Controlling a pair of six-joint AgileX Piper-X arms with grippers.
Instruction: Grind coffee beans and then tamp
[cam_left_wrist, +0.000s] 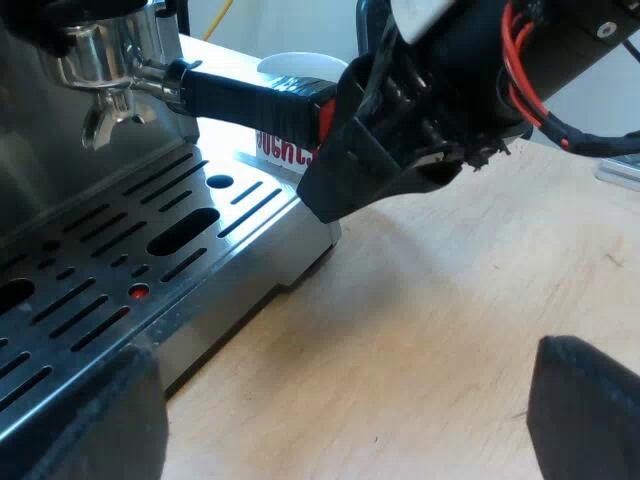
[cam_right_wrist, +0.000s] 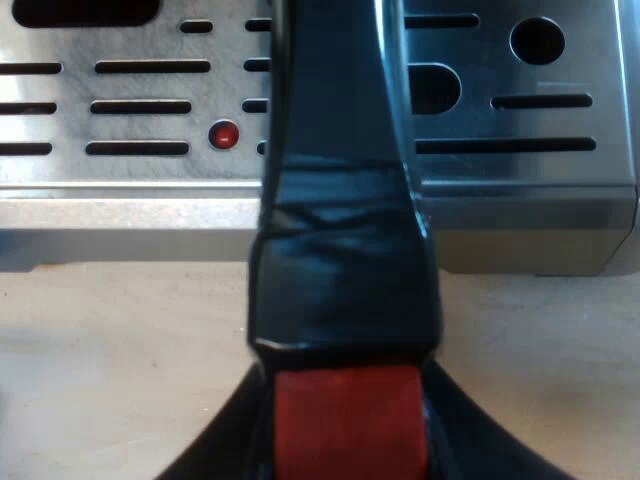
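Note:
The metal holder (cam_left_wrist: 100, 60) sits up in the espresso machine's front, over the slotted drip tray (cam_left_wrist: 120, 270). Its dark handle (cam_left_wrist: 240, 95) sticks out level toward the tray's edge. My right gripper (cam_left_wrist: 335, 140) is shut on the handle's red end. In the right wrist view the handle (cam_right_wrist: 340, 250) runs out from between the fingers across the tray (cam_right_wrist: 520, 150), and the right gripper (cam_right_wrist: 348, 430) clasps the red end (cam_right_wrist: 345, 400) from both sides. My left gripper (cam_left_wrist: 345, 420) hangs open low over the wooden table (cam_left_wrist: 450, 300) by the tray's corner, holding nothing.
A white cup with red letters (cam_left_wrist: 280, 150) stands behind the handle. A red dot (cam_left_wrist: 138, 292) shows in the tray. Bare wood stretches out from the tray's edge.

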